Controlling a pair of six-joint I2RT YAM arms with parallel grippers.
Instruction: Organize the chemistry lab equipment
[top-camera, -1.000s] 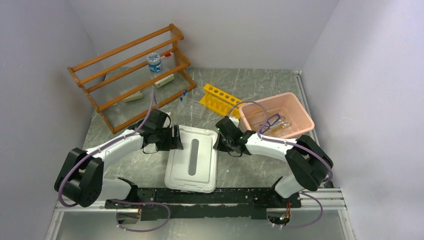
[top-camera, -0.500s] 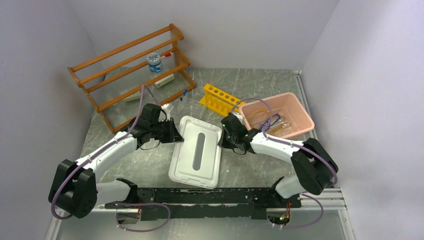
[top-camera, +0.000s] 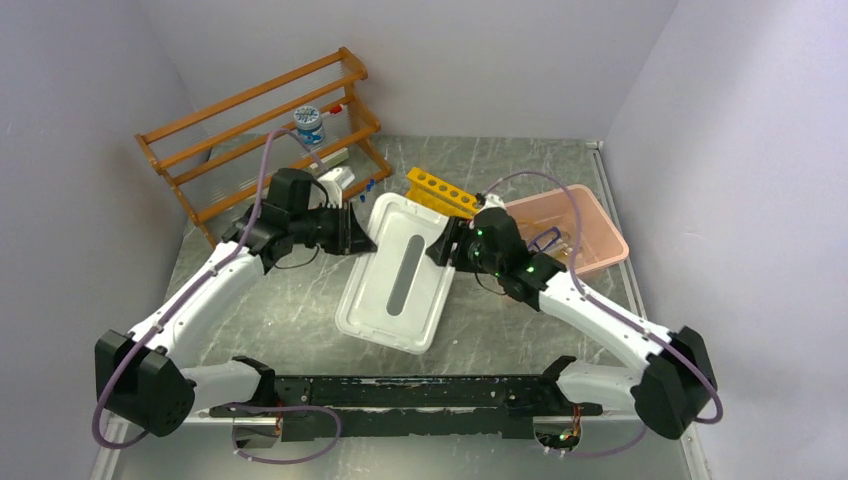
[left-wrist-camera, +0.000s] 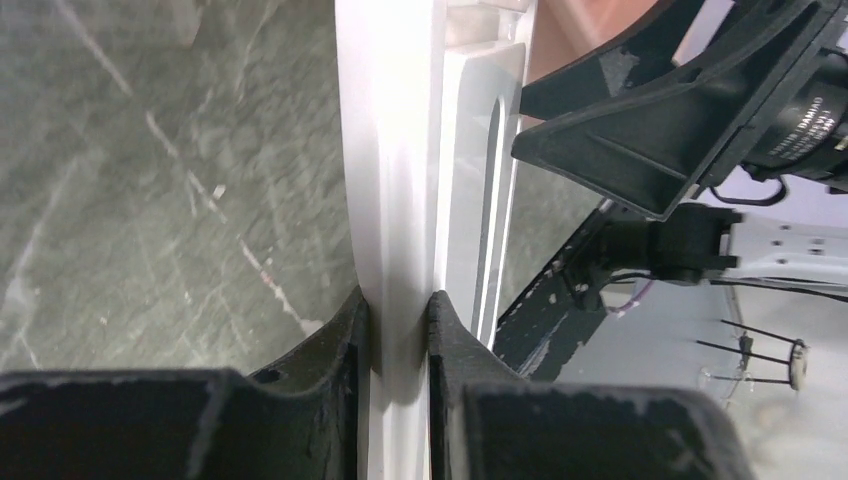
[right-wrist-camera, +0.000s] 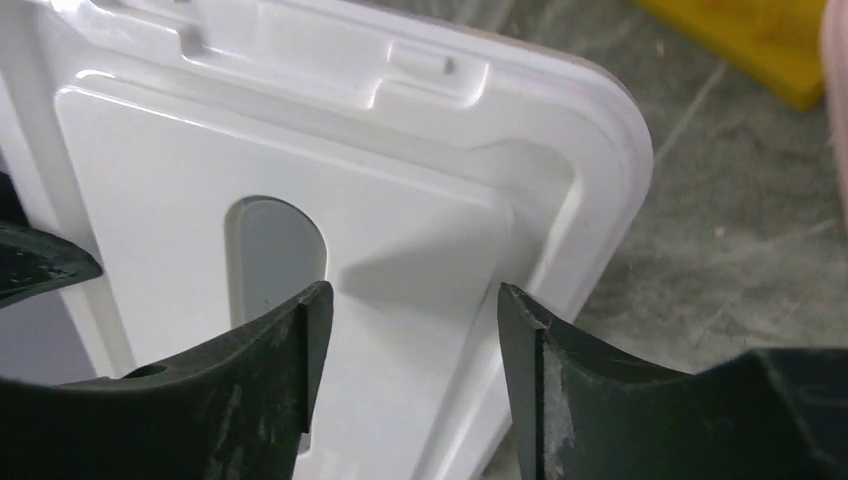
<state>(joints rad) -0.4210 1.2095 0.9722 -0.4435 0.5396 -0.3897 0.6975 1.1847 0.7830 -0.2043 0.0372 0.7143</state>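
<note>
While left tool (left-wrist-camera: 397, 305) pinches lid (top-camera: 365, 295), right tool (right-wrist-camera: 410, 300) gapes.

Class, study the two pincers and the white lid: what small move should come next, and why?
Probably close the right pincer on the white lid. Its fingers stand open at the lid's right edge, while the left pincer clamps the opposite edge, so only one side is gripped. A second grip would likely steady the lid.

Soft, even overhead light is casting only faint shadows in the top view, while glare is bleaching the white lid (left-wrist-camera: 392, 150) and the near fingers (right-wrist-camera: 250, 400) are blurring.
</note>
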